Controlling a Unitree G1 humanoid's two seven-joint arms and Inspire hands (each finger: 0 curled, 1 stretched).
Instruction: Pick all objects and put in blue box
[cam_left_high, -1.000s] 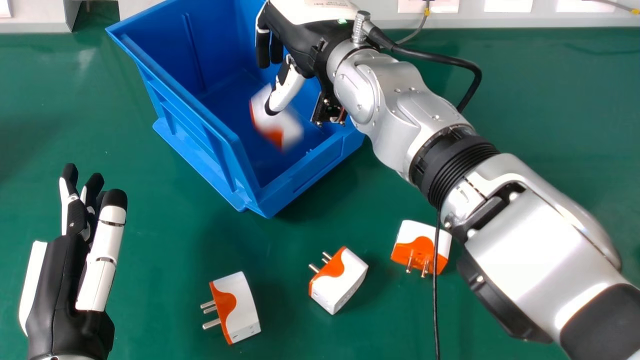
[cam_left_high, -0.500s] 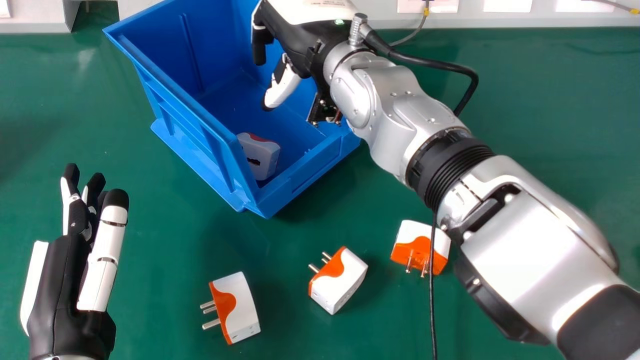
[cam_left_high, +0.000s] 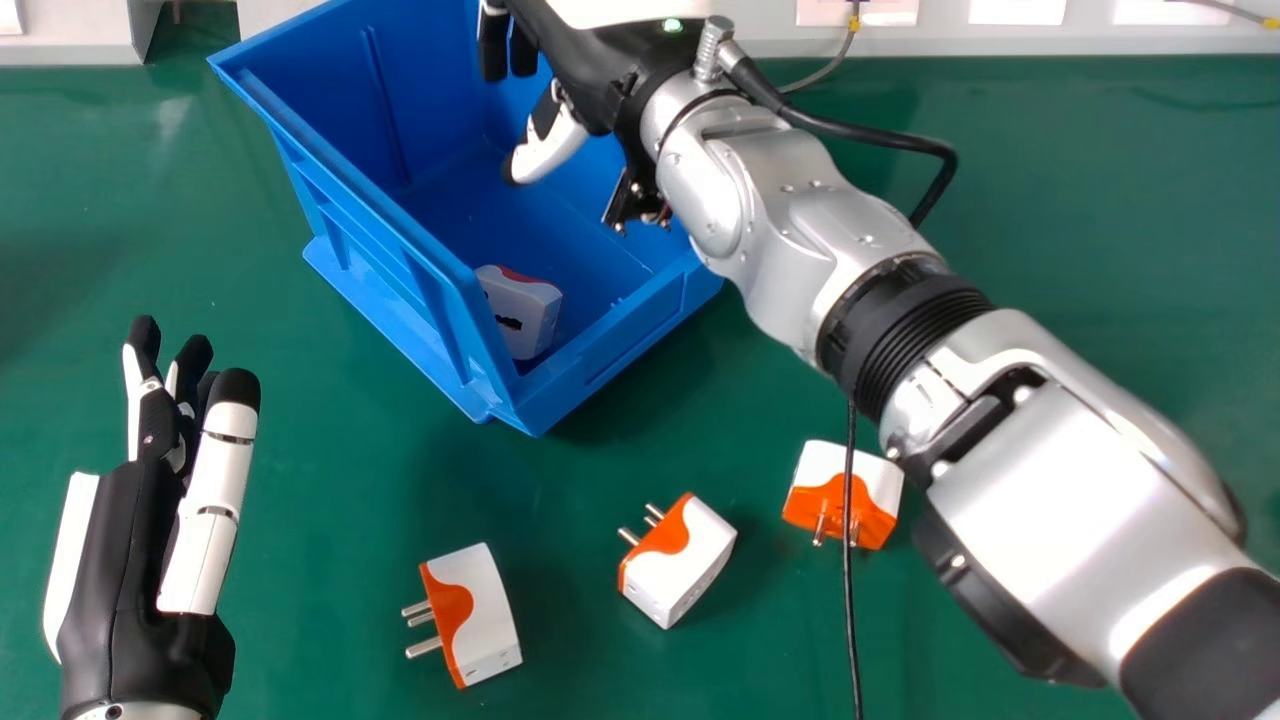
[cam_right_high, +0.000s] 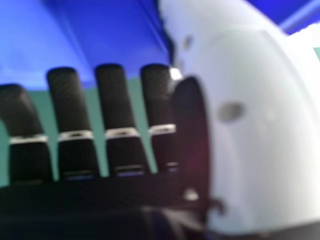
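Over the blue box (cam_left_high: 590, 345) hangs my right hand (cam_left_high: 600, 65), open and holding nothing. In the right hand view my right hand (cam_right_high: 112, 100) shows straight fingers, with the blue box (cam_right_high: 115, 30) beyond them. One plug adapter (cam_left_high: 522, 310) lies inside the box by its near left corner. Outside on the table are three white and orange adapters: one (cam_left_high: 485, 620) at the near middle, one (cam_left_high: 690, 565) to its right, and one (cam_left_high: 830, 480) beside my right forearm, partly crossed by a black cable. My left hand (cam_left_high: 120, 560) is open at the left.
The green table (cam_left_high: 330, 460) stretches around the box. A thin black cable (cam_left_high: 850, 620) hangs down from my right forearm. Along the far edge runs a pale ledge (cam_left_high: 1000, 38) with a grey cable (cam_left_high: 830, 65) near it.
The adapter that was falling from my right hand now rests in the box. My right hand has moved a little farther back and left. My left hand has hardly moved.
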